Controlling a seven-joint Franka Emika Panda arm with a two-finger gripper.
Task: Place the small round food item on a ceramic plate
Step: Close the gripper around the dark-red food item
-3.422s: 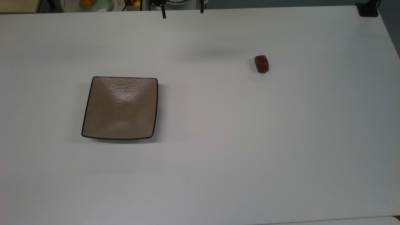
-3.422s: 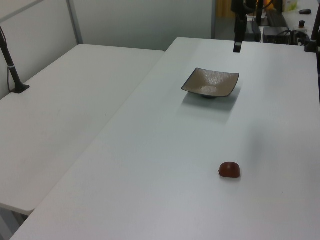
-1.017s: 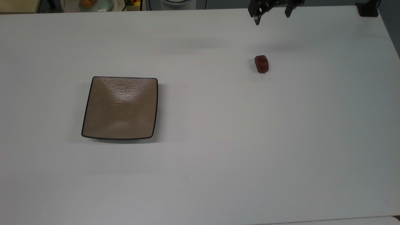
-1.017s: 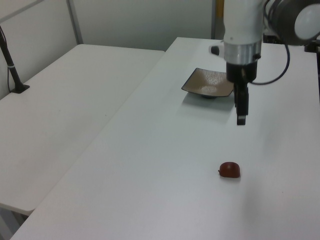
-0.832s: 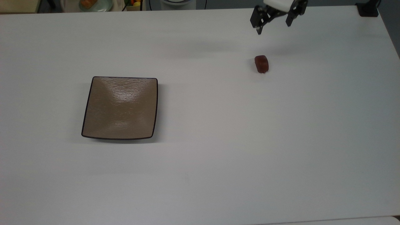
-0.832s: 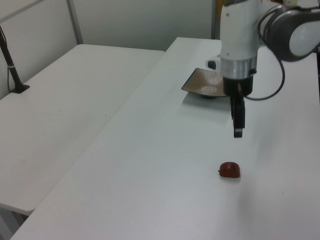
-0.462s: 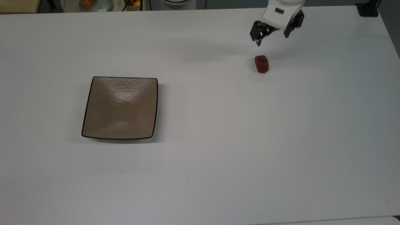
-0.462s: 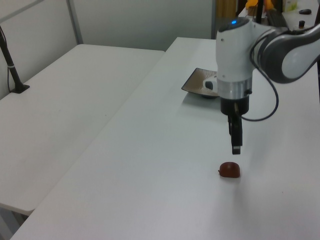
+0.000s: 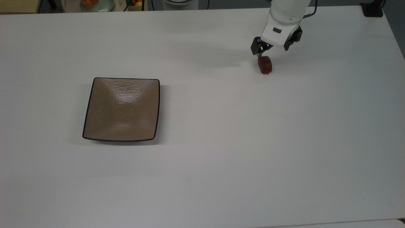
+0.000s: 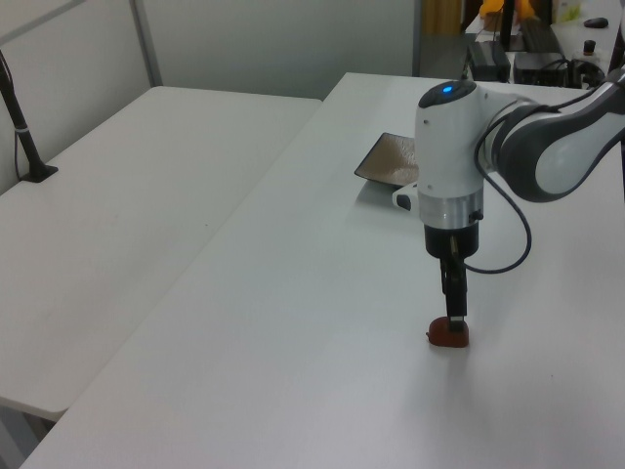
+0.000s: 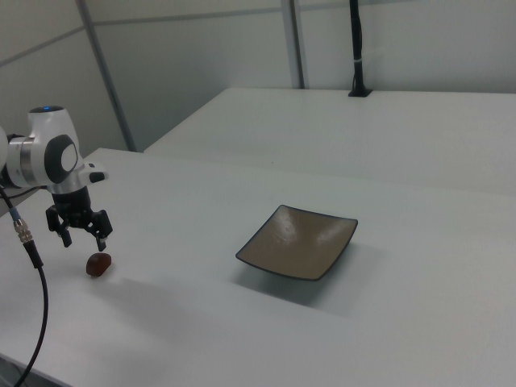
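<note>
Hovering just above small round food item (image 9: 264,65), gripper (image 9: 274,47) with fingers spread apart, nothing held. Item resting on white table (image 9: 221,158), well apart from ceramic plate (image 9: 121,109), which sits far toward top view's left. Risk: top view puts one fingertip (image 9: 259,55) over item's far end rather than beside it; descent could press or nudge glossy lump sideways. Off-centre closure likely squeezes it out, rolling away. Plate empty.

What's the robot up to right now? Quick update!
Gripper open, low over food item. Item on table, ungrasped. Plate empty, path clear.
</note>
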